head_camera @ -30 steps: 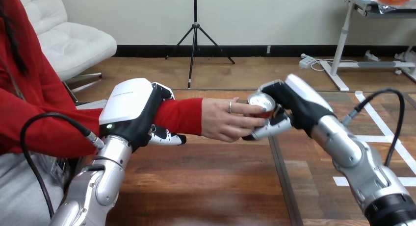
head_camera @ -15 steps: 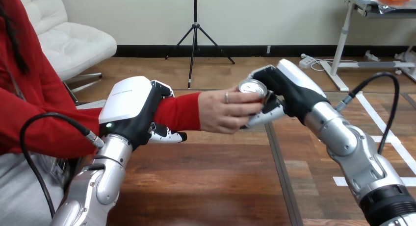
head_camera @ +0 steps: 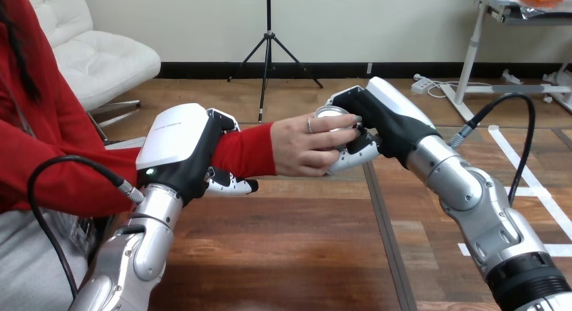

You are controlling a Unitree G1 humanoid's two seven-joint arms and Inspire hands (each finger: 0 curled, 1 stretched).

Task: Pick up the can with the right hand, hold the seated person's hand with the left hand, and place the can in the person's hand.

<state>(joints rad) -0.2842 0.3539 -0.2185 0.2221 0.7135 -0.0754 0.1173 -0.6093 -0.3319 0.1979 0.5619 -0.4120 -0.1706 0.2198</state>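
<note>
handover step: right hand (head_camera: 388, 122) fingers curled on can (head_camera: 330, 113), person's hand (head_camera: 302, 148) gripping it too, left hand (head_camera: 181, 146) fingers round person's forearm (head_camera: 244, 153), next = release

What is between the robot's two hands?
Head view: a red sleeve and the person's hand, from the left hand to the can gripped by the right hand.

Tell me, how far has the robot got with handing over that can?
Done: the can is off the table in the right hand, and the left hand grips the person's forearm. In hand: the person's hand is wrapped round the can too. Left: the right hand letting go.
</note>
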